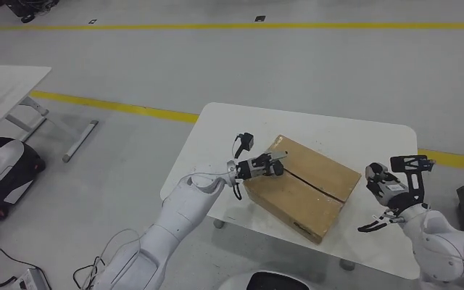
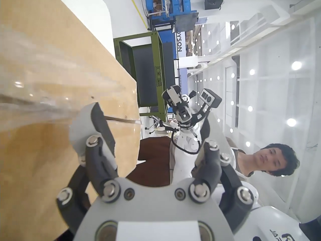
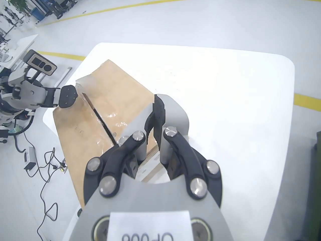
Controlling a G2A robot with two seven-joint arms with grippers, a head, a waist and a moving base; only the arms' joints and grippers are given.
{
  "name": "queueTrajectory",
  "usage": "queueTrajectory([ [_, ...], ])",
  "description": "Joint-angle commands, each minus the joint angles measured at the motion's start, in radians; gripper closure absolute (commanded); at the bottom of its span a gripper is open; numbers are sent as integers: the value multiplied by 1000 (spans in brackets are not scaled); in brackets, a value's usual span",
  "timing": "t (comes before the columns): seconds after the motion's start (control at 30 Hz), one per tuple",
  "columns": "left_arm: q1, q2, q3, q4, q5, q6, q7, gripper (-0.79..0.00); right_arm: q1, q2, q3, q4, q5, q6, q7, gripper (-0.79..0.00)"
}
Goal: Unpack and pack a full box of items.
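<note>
A closed cardboard box (image 1: 304, 185) lies slantwise on the white table (image 1: 239, 123). Clear tape (image 2: 37, 101) runs along its centre seam (image 3: 100, 119). My left gripper (image 1: 274, 161) is open at the box's left end where the seam ends. One finger (image 2: 100, 126) lies on the box top (image 2: 50, 63) beside the seam, and the other finger (image 2: 208, 139) is in the air above the box. My right gripper (image 3: 156, 106) is shut on nothing, held above the table off the opposite end of the box (image 3: 110, 96); in the top view it (image 1: 377, 177) is right of the box.
Bare tabletop (image 3: 225, 76) stretches behind and to the right of the box. Another white table (image 1: 22, 80) stands at the far left. Cables (image 3: 45, 156) lie on the floor, and a green rack (image 2: 150, 71) stands beyond the table.
</note>
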Motion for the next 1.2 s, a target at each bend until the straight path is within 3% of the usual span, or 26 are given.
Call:
queueTrajectory([
  [0.0,22,5,-13,-49,-4,15,-2,-785,-2,1,3,-3,4,-1,0,0],
  [0.27,101,31,-95,-222,55,69,43,-785,2,5,11,-4,19,-1,-9,0],
  [0.47,99,40,-125,-221,155,101,146,-785,4,9,18,-3,28,-2,-15,0],
  [0.67,53,52,-117,-219,451,20,234,-785,3,11,21,-4,39,-1,-21,0],
  [0.87,36,78,-104,-269,898,-111,258,-785,3,14,24,0,52,-1,-22,0],
  [1.0,43,89,-81,-306,1205,-133,342,-785,8,15,11,5,52,-8,-20,0],
  [1.17,46,89,-76,-307,1225,-130,356,-785,6,16,7,35,-26,80,-42,0],
])
